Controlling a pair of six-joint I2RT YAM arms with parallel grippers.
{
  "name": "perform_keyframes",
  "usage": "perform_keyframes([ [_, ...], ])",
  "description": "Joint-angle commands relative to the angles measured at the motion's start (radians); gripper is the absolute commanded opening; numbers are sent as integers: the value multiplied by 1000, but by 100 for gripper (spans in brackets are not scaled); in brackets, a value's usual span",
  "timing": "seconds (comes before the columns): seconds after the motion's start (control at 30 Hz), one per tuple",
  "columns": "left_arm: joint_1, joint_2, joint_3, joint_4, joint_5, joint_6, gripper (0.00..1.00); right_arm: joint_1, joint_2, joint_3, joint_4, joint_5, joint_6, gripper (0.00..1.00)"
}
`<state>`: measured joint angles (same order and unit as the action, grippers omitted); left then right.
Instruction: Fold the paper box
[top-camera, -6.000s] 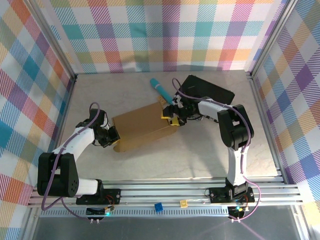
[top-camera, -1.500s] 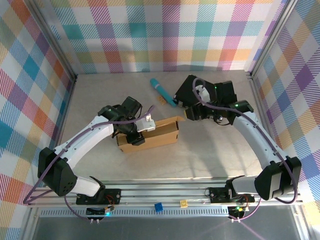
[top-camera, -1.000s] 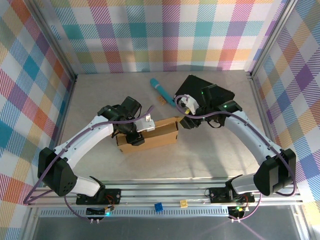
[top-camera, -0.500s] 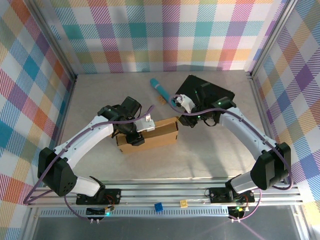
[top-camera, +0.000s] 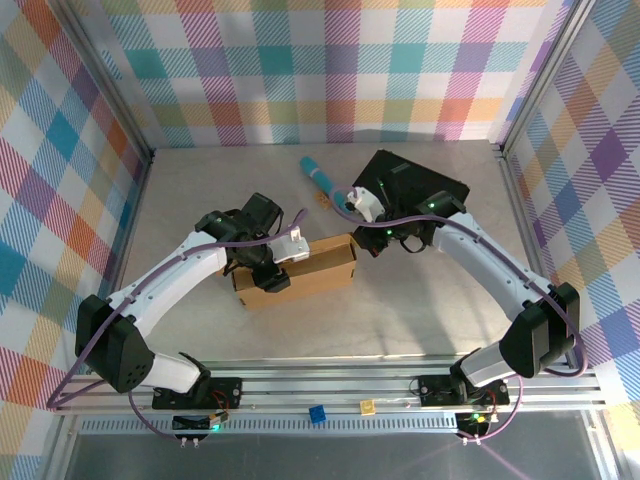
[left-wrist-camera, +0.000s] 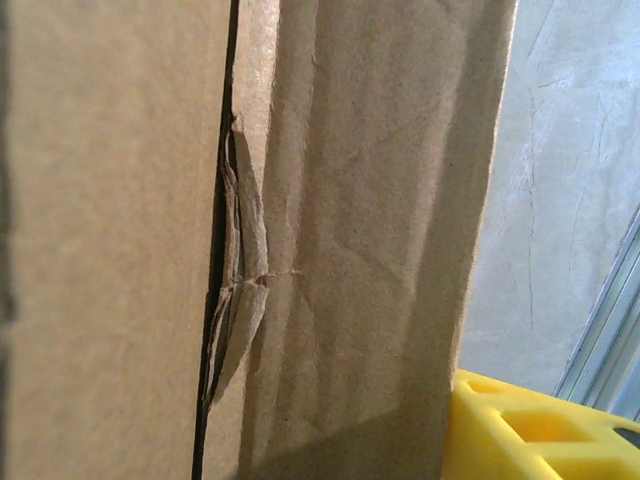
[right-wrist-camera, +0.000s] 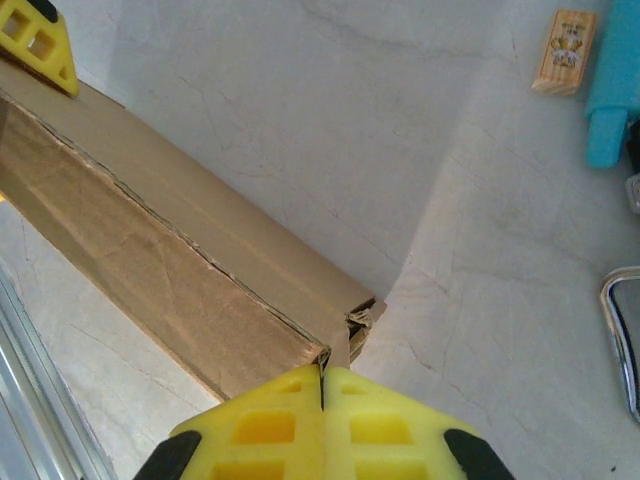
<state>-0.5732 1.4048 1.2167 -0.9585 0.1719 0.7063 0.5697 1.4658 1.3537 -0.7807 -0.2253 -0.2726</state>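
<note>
The paper box (top-camera: 318, 272) stands as an open brown cardboard box in the middle of the table. My left gripper (top-camera: 283, 262) comes down on its left half and straddles it. One yellow finger (left-wrist-camera: 520, 428) presses the near wall (left-wrist-camera: 370, 250), and the other finger (right-wrist-camera: 38, 42) rests on the far edge. My right gripper (top-camera: 357, 241) is at the box's right end. In the right wrist view its yellow tips (right-wrist-camera: 322, 378) are shut together, with a thin corner flap of the box (right-wrist-camera: 150, 210) pinched in the seam.
A black rectangular case (top-camera: 425, 185) lies at the back right, under the right forearm. A teal tube (top-camera: 322, 177) and a small wooden block (right-wrist-camera: 566, 52) lie behind the box. The metal rail (top-camera: 330, 385) runs along the near edge.
My right gripper has risen at the box's right corner and has shut there. The left arm and the box have moved too.
</note>
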Motion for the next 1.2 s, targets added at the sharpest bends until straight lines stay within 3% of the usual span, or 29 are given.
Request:
perform_keyframes([
  [0.0, 7, -24, -13, 35, 8, -21, 59, 25, 25, 23, -65, 20, 59, 0],
  [0.07, 7, -21, -13, 35, 8, -22, 58, 27, 27, 24, -73, 37, 72, 11],
  [0.3, 9, -10, -4, 33, 1, -19, 57, 27, 38, 24, -77, 55, 69, 17],
  [0.6, 10, -6, 1, 35, -2, -21, 58, 32, 60, 56, -77, 50, 91, 0],
  [1.17, 13, -9, -5, 50, -20, -42, 62, 54, 120, 123, -138, 87, 366, 0],
])
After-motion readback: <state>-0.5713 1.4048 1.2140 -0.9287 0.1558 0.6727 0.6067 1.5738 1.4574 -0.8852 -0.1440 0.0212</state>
